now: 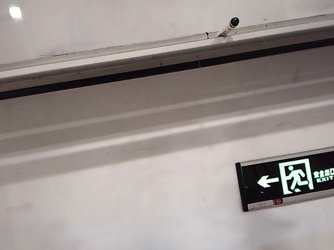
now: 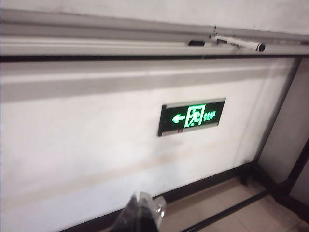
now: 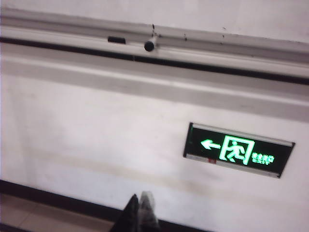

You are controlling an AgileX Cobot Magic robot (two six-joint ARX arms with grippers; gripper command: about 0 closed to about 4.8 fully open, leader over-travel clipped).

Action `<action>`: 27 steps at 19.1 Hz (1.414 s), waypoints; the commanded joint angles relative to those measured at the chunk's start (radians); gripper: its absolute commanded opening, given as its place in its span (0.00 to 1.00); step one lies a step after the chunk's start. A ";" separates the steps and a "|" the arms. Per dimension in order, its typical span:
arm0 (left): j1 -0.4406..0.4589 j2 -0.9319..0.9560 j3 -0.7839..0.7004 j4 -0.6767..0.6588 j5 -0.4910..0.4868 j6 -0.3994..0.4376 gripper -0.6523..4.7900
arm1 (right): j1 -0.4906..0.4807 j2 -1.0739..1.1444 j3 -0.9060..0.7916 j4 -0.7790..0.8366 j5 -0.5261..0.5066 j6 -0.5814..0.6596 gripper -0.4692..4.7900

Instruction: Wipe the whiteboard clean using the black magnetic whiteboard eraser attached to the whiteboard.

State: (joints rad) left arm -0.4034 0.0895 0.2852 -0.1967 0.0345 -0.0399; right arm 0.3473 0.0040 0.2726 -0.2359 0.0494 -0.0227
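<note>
Both grippers, left gripper [image 2: 140, 205] and right gripper [image 3: 140, 208] pressed together, hang low, well below the whiteboard [image 1: 135, 8] and its ledge [image 1: 80, 66]; no eraser shows.

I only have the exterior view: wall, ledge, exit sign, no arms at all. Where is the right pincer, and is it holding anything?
Observer: The right pincer is held off the wall, aimed at its lower part beneath the exit sign. It is shut and empty.
Operator: And the left one?
Observer: The left pincer also points low, toward the dark skirting. It is too blurred to tell whether it is open, and nothing shows in it.
Operator: Anything beside the marker on the ledge?
Observer: Yes, a small black block lies on the ledge just beside the marker. I cannot tell whether it is the eraser.
</note>
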 commanded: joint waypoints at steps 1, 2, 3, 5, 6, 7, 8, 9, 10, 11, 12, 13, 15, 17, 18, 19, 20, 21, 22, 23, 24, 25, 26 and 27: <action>0.001 -0.001 -0.046 0.057 0.011 0.000 0.11 | -0.001 -0.002 0.002 -0.005 0.000 0.005 0.08; 0.001 -0.001 -0.055 0.063 0.009 0.003 0.11 | -0.001 -0.002 0.002 -0.006 0.000 0.004 0.08; 0.001 -0.001 -0.068 0.079 0.005 0.003 0.11 | -0.001 -0.002 0.002 -0.007 0.000 0.005 0.08; 0.001 -0.024 -0.107 0.116 0.007 0.001 0.11 | -0.001 -0.002 0.002 -0.007 0.000 0.005 0.08; 0.021 -0.048 -0.128 0.117 -0.004 0.002 0.11 | -0.001 -0.002 0.002 -0.007 0.000 0.004 0.08; 0.055 -0.058 -0.141 0.117 -0.003 0.002 0.11 | -0.001 -0.002 0.002 -0.007 0.000 0.005 0.08; 0.099 -0.070 -0.155 0.118 0.005 0.002 0.11 | -0.001 -0.002 0.002 -0.007 0.000 0.004 0.08; 0.136 -0.083 -0.162 0.118 0.005 0.002 0.11 | -0.001 -0.002 0.002 -0.007 0.000 0.005 0.08; 0.198 -0.087 -0.171 0.127 0.016 0.002 0.11 | -0.001 -0.002 0.002 -0.007 0.000 0.005 0.08; 0.235 -0.087 -0.172 0.126 0.020 0.002 0.11 | -0.001 -0.002 0.002 -0.008 0.000 0.005 0.08; 0.273 -0.087 -0.174 0.125 0.023 0.002 0.11 | -0.001 -0.002 0.002 -0.007 0.000 0.004 0.08; 0.316 -0.087 -0.180 0.129 0.023 0.003 0.11 | -0.001 -0.002 0.002 -0.007 0.000 0.005 0.08; 0.389 -0.087 -0.198 0.130 0.022 0.005 0.11 | -0.001 -0.002 0.002 -0.007 0.000 0.005 0.08; 0.457 -0.087 -0.223 0.139 0.022 0.007 0.11 | -0.001 -0.002 0.002 -0.007 0.000 0.004 0.08; 0.489 -0.087 -0.243 0.150 0.023 0.006 0.11 | -0.001 -0.002 0.002 -0.007 0.000 0.005 0.08; 0.504 -0.087 -0.262 0.172 0.023 0.006 0.11 | -0.001 -0.002 0.002 -0.007 0.000 0.004 0.08; 0.503 -0.087 -0.279 0.189 0.022 0.007 0.11 | -0.001 -0.002 0.002 -0.007 0.000 0.005 0.08; 0.495 -0.087 -0.278 0.185 0.012 0.010 0.11 | -0.001 -0.002 0.002 -0.007 0.000 0.004 0.08; 0.479 -0.087 -0.278 0.185 0.009 0.010 0.11 | -0.001 -0.002 0.002 -0.007 0.000 0.004 0.08; 0.451 -0.087 -0.278 0.185 -0.011 0.010 0.11 | -0.001 -0.002 0.002 -0.007 0.000 0.005 0.08; 0.418 -0.087 -0.278 0.183 -0.037 0.011 0.11 | -0.001 -0.002 0.002 -0.007 0.000 0.005 0.08; 0.389 -0.087 -0.278 0.183 -0.065 0.014 0.11 | -0.001 -0.002 0.002 -0.007 0.000 0.005 0.08; 0.356 -0.087 -0.278 0.184 -0.088 0.018 0.11 | -0.001 -0.002 0.002 -0.007 0.000 0.005 0.08; 0.356 -0.087 -0.278 0.185 -0.085 0.017 0.11 | -0.001 -0.002 0.002 -0.007 0.000 0.004 0.08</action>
State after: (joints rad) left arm -0.0513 0.0040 0.0067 -0.0235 -0.0383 -0.0284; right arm 0.3470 0.0032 0.2722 -0.2535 0.0505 -0.0219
